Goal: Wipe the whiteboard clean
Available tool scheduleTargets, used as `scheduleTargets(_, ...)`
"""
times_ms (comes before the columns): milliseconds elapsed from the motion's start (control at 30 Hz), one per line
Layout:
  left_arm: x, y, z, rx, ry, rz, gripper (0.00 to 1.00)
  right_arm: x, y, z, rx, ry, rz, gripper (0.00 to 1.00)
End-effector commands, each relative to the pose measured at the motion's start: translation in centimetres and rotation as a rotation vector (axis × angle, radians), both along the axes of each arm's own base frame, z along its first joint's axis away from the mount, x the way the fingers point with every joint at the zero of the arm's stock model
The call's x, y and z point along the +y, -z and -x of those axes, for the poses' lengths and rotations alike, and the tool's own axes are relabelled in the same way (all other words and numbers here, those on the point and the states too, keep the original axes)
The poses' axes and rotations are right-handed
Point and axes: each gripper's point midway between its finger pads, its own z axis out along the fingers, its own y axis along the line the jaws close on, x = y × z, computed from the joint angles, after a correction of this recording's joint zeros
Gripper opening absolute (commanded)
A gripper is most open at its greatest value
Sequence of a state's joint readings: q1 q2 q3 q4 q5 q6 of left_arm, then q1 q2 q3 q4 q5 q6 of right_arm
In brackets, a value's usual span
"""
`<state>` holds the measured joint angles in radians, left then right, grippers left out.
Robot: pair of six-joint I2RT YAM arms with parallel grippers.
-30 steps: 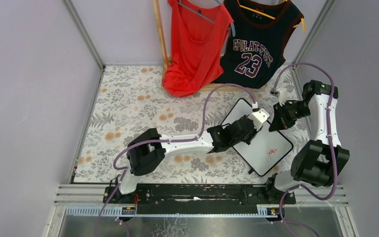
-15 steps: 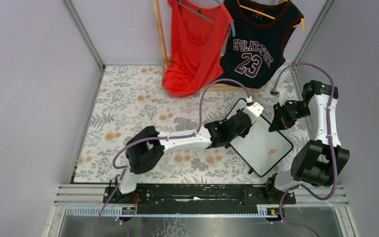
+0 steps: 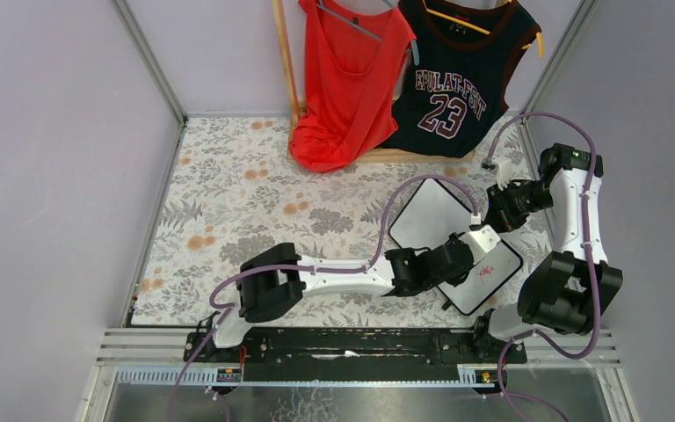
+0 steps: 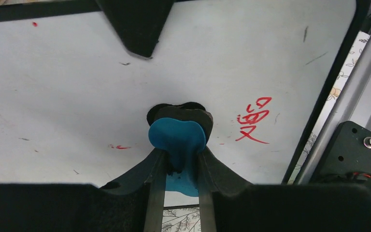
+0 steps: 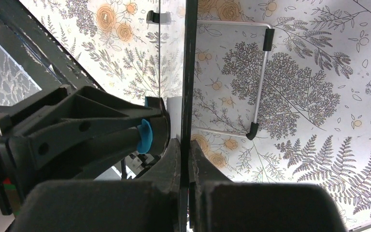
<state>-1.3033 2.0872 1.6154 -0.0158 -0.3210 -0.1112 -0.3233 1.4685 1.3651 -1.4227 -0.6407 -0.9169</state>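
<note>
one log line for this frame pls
phase: erase | left gripper: jaws shut on eraser, pressed to whiteboard | right gripper: jaws clamp whiteboard edge | red handwriting: not yet erased

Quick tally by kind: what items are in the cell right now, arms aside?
whiteboard: 1
eraser: 1
hanging shirts: 2 (red top, navy jersey)
Total: 4

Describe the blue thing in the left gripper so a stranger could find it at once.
Find the whiteboard on the flowered table, right of centre. On its face, the left gripper pinches a blue eraser with a black pad, beside the red writing; nothing else there is blue.
</note>
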Motion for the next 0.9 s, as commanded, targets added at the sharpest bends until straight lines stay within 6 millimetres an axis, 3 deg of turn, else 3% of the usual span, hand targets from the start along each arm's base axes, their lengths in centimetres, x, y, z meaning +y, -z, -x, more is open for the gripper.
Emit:
scheduleTargets(0,-0.4,0.6,0.1,0.000,0.005,0.002,0.00,-0.2,1.3,2.5,0.080,-0.090,0.052,0.00)
scheduleTargets(300,4.6,2.5,-5.7,-0.029,-0.131,-0.079,0.00,-0.1,1.5,2.5,0.087,-0.090,0.044,0.00)
scheduleTargets(600,9.5,2.4,-11.1,-0.045,-0.271,-0.114,0.00,-0.3,1.4,2.5,0.081,-0.091,0.056,0.00)
scheduleTargets(733,10.0,1.8,-11.7,-0.043,-0.282,-0.104,0.00,-0.2,1.4,2.5,0.082,-0.091,0.052,0.00)
scheduleTargets(867,8.4,1.2,-10.7,-0.004,-0.234,-0.066,0.00,-0.2,1.4,2.4,0.082,-0.090,0.050,0.00)
